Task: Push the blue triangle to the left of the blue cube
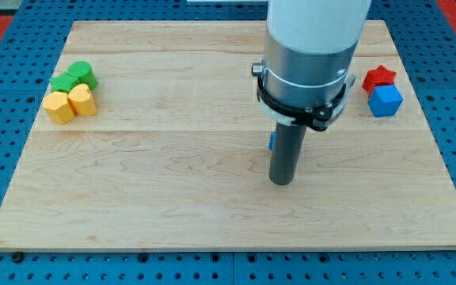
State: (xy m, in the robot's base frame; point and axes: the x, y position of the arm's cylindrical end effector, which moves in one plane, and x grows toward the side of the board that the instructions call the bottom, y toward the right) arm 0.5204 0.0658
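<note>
The blue cube (385,100) sits near the board's right edge, just below a red star block (379,77). The blue triangle (271,142) is almost wholly hidden behind my rod; only a thin blue sliver shows at the rod's left side. My tip (281,181) rests on the board near the centre, just below and right next to that sliver. The tip is far to the left of the blue cube. Whether the tip touches the triangle cannot be told.
At the view's upper left stand two green blocks (74,77) and two yellow blocks (70,104), clustered together. The wooden board (172,182) lies on a blue perforated surface. The arm's grey body (307,55) hides part of the board's top centre.
</note>
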